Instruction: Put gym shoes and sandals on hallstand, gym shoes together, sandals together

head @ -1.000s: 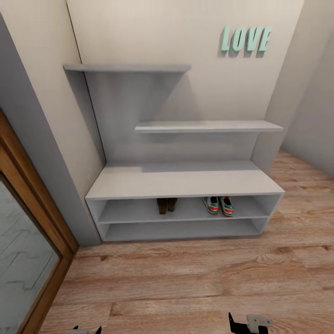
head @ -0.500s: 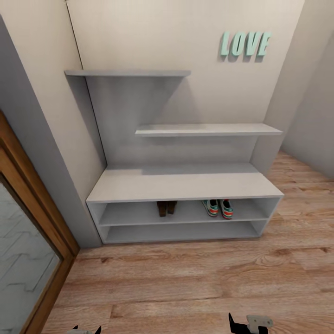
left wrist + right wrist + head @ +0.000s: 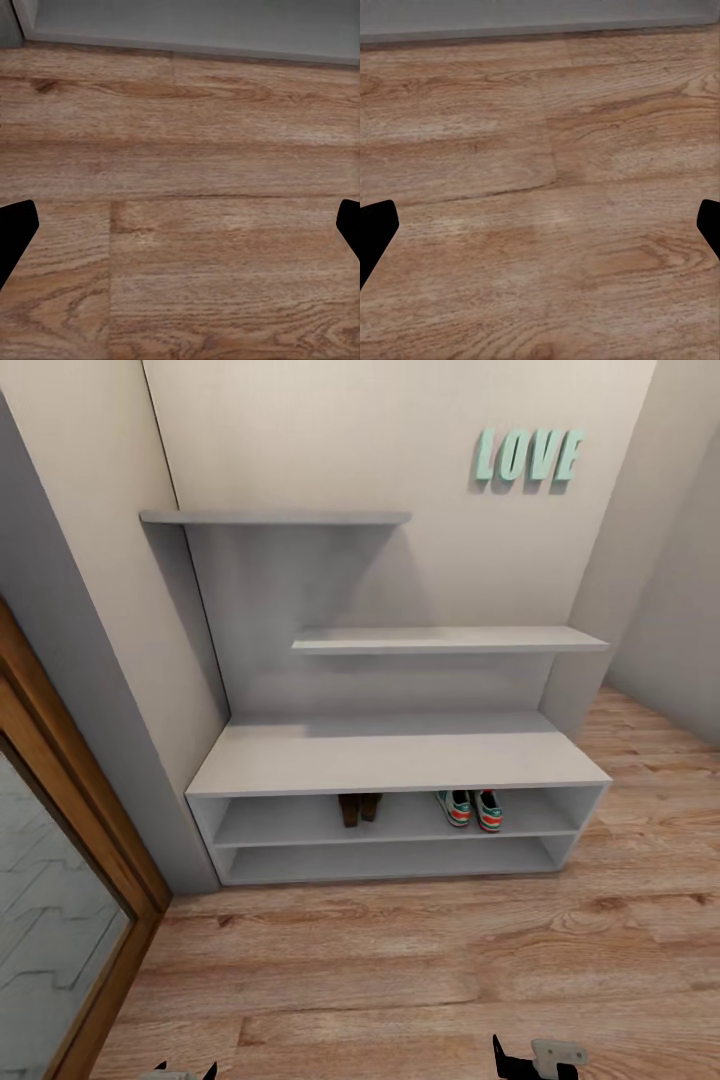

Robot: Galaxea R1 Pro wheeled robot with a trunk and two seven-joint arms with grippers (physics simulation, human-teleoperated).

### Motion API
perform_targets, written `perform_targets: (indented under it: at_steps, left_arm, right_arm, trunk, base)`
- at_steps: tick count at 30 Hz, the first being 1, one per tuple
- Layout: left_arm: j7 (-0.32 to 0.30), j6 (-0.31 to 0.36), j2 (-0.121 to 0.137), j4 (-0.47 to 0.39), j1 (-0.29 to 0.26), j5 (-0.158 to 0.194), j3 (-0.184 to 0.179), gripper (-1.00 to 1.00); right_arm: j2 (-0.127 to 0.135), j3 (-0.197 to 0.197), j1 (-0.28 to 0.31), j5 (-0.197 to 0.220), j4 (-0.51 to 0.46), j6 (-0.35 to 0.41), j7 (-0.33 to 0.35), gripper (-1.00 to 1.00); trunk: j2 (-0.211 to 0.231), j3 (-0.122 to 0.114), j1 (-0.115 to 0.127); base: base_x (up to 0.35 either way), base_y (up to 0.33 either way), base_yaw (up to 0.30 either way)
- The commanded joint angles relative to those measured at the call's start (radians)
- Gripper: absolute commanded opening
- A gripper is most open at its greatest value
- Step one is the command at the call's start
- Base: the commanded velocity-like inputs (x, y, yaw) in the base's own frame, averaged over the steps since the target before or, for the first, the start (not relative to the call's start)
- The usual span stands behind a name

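I count two gym shoes (image 3: 471,807) and two sandals (image 3: 359,806) on one hallstand (image 3: 400,755), which has two lower shelves, one bench top and two upper shelves. One "LOVE" sign (image 3: 528,455) hangs above.

We see only the heel ends of the two gym shoes (image 3: 470,806) and the two sandals (image 3: 359,806) on the hallstand (image 3: 400,755); its worktop hides their fronts, and the sandals are too small and dark for us to make out straps. The head view's lower edge cuts off the left claw (image 3: 186,1072) and the right claw (image 3: 535,1058). In the wrist views only dark fingertips (image 3: 15,229) show at the sides.
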State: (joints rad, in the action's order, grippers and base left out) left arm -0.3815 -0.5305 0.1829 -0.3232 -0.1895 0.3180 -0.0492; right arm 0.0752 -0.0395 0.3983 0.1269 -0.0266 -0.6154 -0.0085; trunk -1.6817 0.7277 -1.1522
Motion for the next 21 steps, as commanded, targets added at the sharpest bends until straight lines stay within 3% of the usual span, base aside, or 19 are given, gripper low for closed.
perform_targets:
  at_steps: [1,21]
  left_arm:
    - [-0.005,-0.002,0.0,0.001,-0.001,0.01,-0.005,1.0]
    - [-0.004,-0.002,-0.003,0.001,-0.001,0.01,-0.004,1.0]
  right_arm:
    - [0.0,-0.005,0.001,0.007,0.001,-0.003,-0.001,1.0]
    - [0.0,-0.005,0.001,0.007,0.001,-0.003,-0.001,1.0]
  trunk:
    - [0.0,0.001,0.0]
    - [0.0,0.001,0.0]
  base:
    - [0.0,0.0,0.0]
    - [0.0,0.0,0.0]
